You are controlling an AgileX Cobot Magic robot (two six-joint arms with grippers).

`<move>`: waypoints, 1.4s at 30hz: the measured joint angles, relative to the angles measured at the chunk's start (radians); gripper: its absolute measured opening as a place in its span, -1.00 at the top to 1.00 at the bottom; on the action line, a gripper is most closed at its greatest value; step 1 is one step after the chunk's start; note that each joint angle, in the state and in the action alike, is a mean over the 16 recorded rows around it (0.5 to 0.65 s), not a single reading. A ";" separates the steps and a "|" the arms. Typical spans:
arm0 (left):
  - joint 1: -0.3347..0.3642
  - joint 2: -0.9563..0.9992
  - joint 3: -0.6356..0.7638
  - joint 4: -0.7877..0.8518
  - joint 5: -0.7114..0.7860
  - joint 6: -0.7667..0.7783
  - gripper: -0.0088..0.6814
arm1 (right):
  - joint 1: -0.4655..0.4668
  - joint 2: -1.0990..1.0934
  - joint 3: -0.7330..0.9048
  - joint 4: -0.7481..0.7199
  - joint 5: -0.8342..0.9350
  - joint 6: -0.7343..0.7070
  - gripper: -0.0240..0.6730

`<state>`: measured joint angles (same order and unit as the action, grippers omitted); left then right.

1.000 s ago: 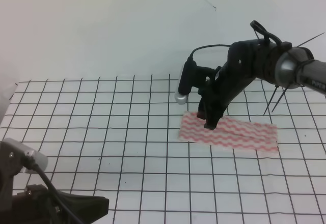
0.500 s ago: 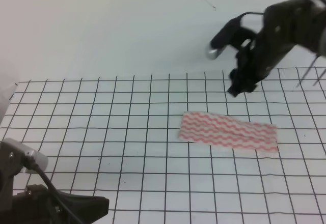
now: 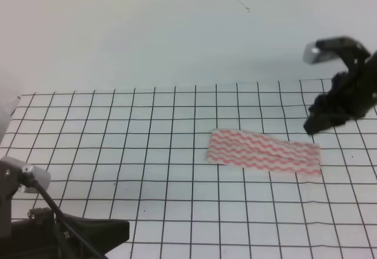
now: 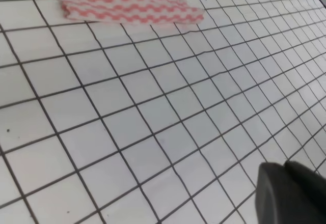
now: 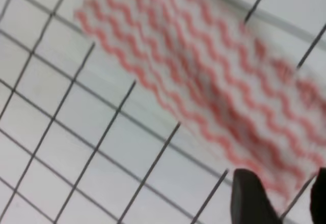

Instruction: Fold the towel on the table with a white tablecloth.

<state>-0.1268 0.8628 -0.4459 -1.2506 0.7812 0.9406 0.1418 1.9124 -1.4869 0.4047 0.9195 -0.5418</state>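
The towel (image 3: 264, 156), white with pink-red wavy stripes, lies flat as a long narrow strip on the white tablecloth (image 3: 147, 153) with its black grid, right of centre. My right gripper (image 3: 313, 125) hangs above the table just beyond the towel's far right end and holds nothing. In the right wrist view its two dark fingertips (image 5: 249, 198) stand apart over the blurred towel (image 5: 204, 81), so my right gripper (image 5: 285, 199) is open. My left gripper (image 3: 115, 232) rests low at the front left, far from the towel. The left wrist view shows its fingers (image 4: 290, 193) pressed together and the towel (image 4: 122, 2) at the top.
The tablecloth covers the whole table up to a plain white wall (image 3: 147, 29) at the back. The left gripper and its cable (image 3: 35, 223) fill the front left corner. No other objects show.
My right gripper rose off the towel's left end and swung up and right to beyond its right end. The towel stayed put. The left arm barely shifted.
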 joint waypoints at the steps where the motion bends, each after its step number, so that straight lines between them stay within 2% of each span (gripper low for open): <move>1: 0.000 0.000 0.000 -0.001 0.002 -0.001 0.97 | -0.006 -0.006 0.021 0.013 -0.005 0.006 0.17; 8: 0.000 0.000 0.000 -0.003 0.014 -0.004 0.97 | -0.039 -0.018 0.122 0.042 -0.064 0.106 0.08; 15: 0.000 0.000 0.000 -0.003 0.020 -0.002 0.97 | -0.074 0.016 0.145 0.085 -0.109 0.168 -0.03; 27: 0.000 0.000 0.000 -0.006 0.034 0.002 0.97 | -0.096 0.095 0.146 0.184 -0.120 0.110 -0.07; 42: 0.000 0.000 0.000 -0.006 0.043 -0.012 0.97 | -0.095 0.136 0.146 0.184 -0.190 0.096 -0.03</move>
<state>-0.1268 0.8626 -0.4458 -1.2569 0.8240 0.9284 0.0466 2.0481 -1.3407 0.5883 0.7299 -0.4459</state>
